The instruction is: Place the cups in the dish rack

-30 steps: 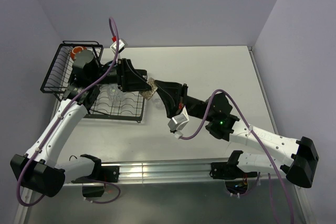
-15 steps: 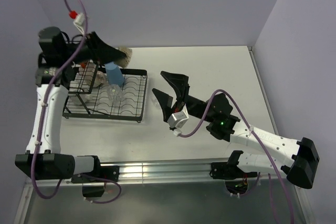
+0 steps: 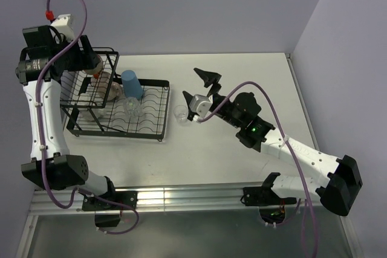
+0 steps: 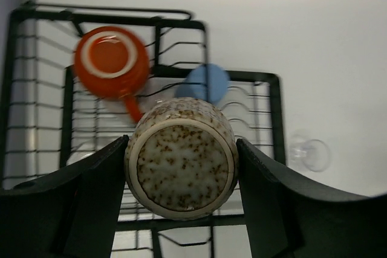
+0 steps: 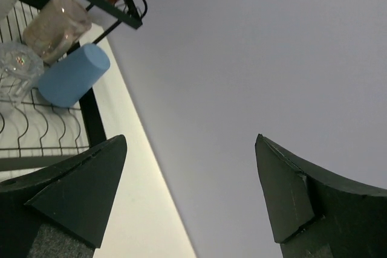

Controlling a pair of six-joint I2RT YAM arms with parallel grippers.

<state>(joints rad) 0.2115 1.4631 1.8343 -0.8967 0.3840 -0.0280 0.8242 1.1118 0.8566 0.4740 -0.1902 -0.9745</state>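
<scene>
Several cups (image 3: 131, 84) sit in the dish rack (image 3: 118, 135), the left claw (image 4: 181, 143) holds a speckled mug (image 4: 182, 170) above it, and one clear glass (image 3: 180, 113) waits on the worktop (image 3: 242, 70) near the wide-open, empty right claw (image 5: 191, 140).

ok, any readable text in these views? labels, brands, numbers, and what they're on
None readable in any view.
No lettering shows on the speckled cup in the left gripper, the orange cup, the blue tumbler or the dish rack.
The white block on the left arm's cable is too small to tell.
</scene>
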